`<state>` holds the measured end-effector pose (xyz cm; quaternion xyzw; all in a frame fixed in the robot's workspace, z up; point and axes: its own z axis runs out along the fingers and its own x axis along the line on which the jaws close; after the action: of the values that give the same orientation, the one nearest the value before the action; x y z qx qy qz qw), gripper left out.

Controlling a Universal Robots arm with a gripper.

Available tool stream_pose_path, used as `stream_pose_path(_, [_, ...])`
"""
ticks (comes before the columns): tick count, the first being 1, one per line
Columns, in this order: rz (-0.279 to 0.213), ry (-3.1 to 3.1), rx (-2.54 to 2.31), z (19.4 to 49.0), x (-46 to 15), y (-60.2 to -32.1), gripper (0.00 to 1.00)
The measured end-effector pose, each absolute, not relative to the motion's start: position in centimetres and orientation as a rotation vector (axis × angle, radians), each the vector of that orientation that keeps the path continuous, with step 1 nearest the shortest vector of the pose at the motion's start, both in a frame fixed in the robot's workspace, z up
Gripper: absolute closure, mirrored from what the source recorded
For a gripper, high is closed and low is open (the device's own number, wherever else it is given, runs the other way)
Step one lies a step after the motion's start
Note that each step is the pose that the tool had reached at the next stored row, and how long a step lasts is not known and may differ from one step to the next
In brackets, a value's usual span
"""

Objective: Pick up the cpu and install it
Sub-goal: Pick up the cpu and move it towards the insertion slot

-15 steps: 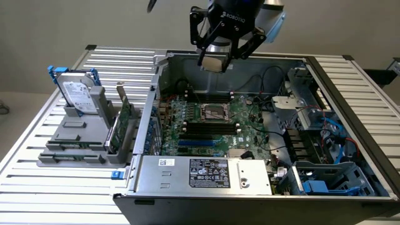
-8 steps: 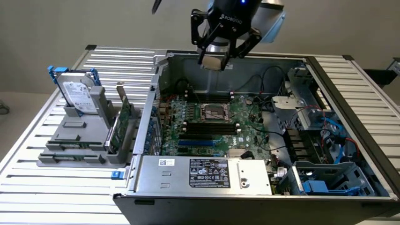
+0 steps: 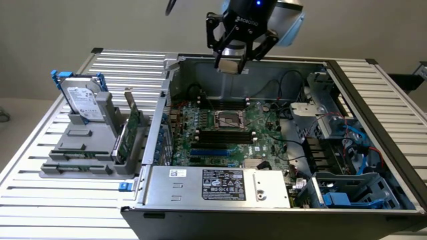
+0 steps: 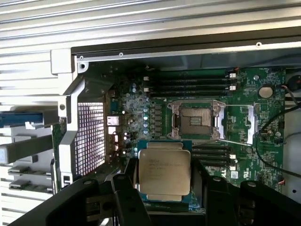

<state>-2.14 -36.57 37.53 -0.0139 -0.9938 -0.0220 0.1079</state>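
The cpu (image 4: 164, 169) is seen as a small, flat, nearly square chip with a brushed silver-grey metal lid, faintly printed, with stepped corners and a thin green rim of board showing around it. It is gripped by the gripper (image 4: 164, 190), whose black, matte fingers (image 4: 126, 195) are closed on its two opposite edges. In the exterior view the gripper (image 3: 230, 64) and the pale chip (image 3: 229, 67) are held in the air above the far wall of the open computer case (image 3: 373, 95), well apart from the motherboard (image 3: 267, 135) below. No clear long axis can be told, as the chip is close to square; its lidded face is turned towards the wrist camera and its edges are set roughly in line with the frame of the socket (image 4: 196, 120). That socket (image 3: 229, 120) is shown as a dark square bounded by a shiny metal frame on the green board. Outside the case, a silver hard drive (image 3: 83, 102) with blue handles is stood upright in a grey plastic holder on the ribbed aluminium table (image 3: 133, 62).
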Motion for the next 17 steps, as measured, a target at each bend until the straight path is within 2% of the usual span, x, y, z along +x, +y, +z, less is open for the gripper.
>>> stream_pose_path(17, [-0.043,-3.026,0.016,35.8,-2.1,-35.2,0.45])
